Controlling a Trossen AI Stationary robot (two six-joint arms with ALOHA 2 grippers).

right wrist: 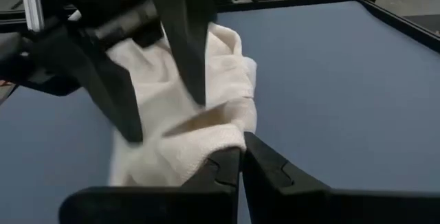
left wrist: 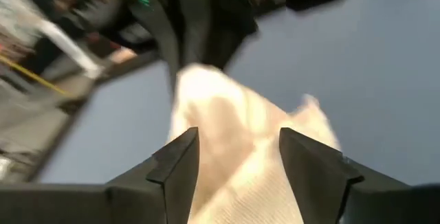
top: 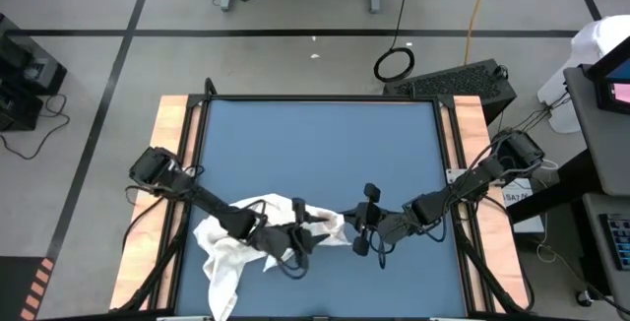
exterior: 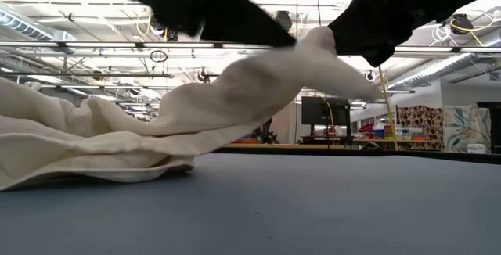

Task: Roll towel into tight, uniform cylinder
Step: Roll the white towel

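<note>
Evidently the towel (top: 241,237) is not yet rolled: it lies crumpled on the blue mat (top: 325,144), one end lifted. That end is pinched in the clamped right gripper (right wrist: 240,157); the left gripper (left wrist: 237,155) straddles the towel with fingers apart. Flattening is called for first. The towel's printed mark is hidden.
</note>
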